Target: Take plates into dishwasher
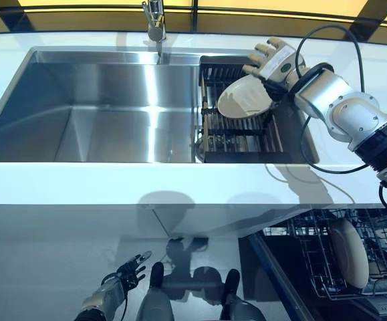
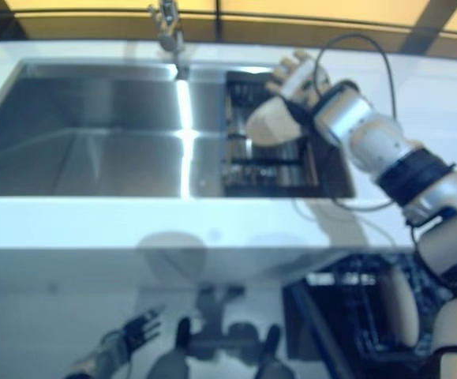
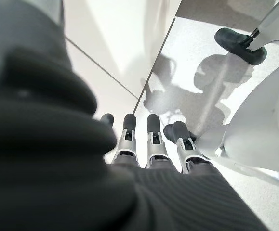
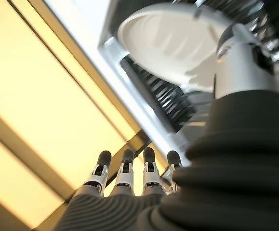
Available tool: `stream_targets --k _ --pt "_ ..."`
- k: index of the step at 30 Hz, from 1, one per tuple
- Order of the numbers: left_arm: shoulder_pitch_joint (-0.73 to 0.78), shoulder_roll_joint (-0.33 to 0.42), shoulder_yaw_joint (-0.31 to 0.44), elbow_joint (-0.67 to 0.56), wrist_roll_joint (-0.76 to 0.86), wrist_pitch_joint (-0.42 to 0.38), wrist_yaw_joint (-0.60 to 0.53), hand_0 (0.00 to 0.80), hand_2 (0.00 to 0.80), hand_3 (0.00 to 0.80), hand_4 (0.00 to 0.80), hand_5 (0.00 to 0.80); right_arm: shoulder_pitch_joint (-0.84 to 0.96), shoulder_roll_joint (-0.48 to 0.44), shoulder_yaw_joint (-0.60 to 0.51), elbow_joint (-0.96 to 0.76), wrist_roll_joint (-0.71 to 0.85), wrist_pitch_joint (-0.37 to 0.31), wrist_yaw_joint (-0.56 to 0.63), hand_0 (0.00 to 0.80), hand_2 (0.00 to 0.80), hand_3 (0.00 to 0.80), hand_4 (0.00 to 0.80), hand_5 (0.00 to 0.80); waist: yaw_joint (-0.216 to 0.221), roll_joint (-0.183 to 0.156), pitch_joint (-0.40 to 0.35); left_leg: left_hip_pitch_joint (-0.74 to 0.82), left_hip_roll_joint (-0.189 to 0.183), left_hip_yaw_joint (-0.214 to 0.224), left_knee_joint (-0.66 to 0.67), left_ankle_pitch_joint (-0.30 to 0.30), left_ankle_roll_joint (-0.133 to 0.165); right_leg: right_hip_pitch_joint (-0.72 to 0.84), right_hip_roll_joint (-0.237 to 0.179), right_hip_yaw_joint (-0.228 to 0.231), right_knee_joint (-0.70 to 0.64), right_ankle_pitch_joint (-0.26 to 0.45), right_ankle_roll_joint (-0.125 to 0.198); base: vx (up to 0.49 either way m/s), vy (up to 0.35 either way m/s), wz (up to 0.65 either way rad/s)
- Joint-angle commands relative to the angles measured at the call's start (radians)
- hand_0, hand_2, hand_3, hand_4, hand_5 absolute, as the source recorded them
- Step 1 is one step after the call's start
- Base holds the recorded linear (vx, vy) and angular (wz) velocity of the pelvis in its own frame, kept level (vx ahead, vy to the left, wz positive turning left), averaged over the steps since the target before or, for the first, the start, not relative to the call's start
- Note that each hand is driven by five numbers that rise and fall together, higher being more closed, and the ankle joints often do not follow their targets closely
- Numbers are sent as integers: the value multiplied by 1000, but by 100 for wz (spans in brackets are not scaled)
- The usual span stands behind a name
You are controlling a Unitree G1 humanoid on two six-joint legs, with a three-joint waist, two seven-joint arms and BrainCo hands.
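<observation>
- At the bottom left of the frame, nearest the camera, the left hand (image 1: 127, 274) hangs low beside the white cabinet front, its fingers (image 3: 154, 139) straight and relaxed, holding nothing.
- At the lower right, the pulled-out dishwasher rack (image 1: 313, 257) of dark wire holds one white plate (image 1: 350, 253) standing on edge among the tines.
- Above it, the white surface (image 1: 79, 184) runs across the middle of the frame as a broad front edge, standing between the rack below and the sink behind.
- Beyond that edge lies the steel sink (image 1: 86, 114), filling the upper left and centre.
- In the right part of the sink sits a dark drying rack (image 1: 236, 137) with ribbed slots.
- A second white plate (image 1: 243, 98) leans tilted over this drying rack at the upper right of centre.
- The right hand (image 1: 271, 61) reaches in from the right at that plate's far rim; its fingers (image 4: 125, 171) are straight, its thumb lies against the plate, and it is not clear whether they pinch it.
- Farthest back, at the top centre, the tap (image 1: 155, 23) rises behind the sink.
</observation>
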Motion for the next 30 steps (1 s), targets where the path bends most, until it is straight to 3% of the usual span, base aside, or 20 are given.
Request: stream_targets --k 1,15,30 --pt "-75 18 -40 -21 -55 -29 0 0 0 0 0 0 -81 -69 33 -3 -98 -19 -30 0 0 0 0 0 9 -39 74 -18 -57 20 -4 -2 62 33 -23 9 -1 -19 55 0 0 0" --pt "-113 4 -41 14 -65 -33 0 0 0 0 0 0 -32 -23 -1 45 -34 31 -19 0 0 0 0 0 -5 -26 86 -20 -53 32 -4 4 60 21 -24 18 -1 -10 56 0 0 0" --pt "-139 -10 -42 24 -75 -27 11 0 0 0 0 0 -40 33 -47 50 50 161 13 0 0 0 0 0 -9 -17 98 -25 -57 35 -4 8 61 14 -22 23 -1 -8 52 0 0 0"
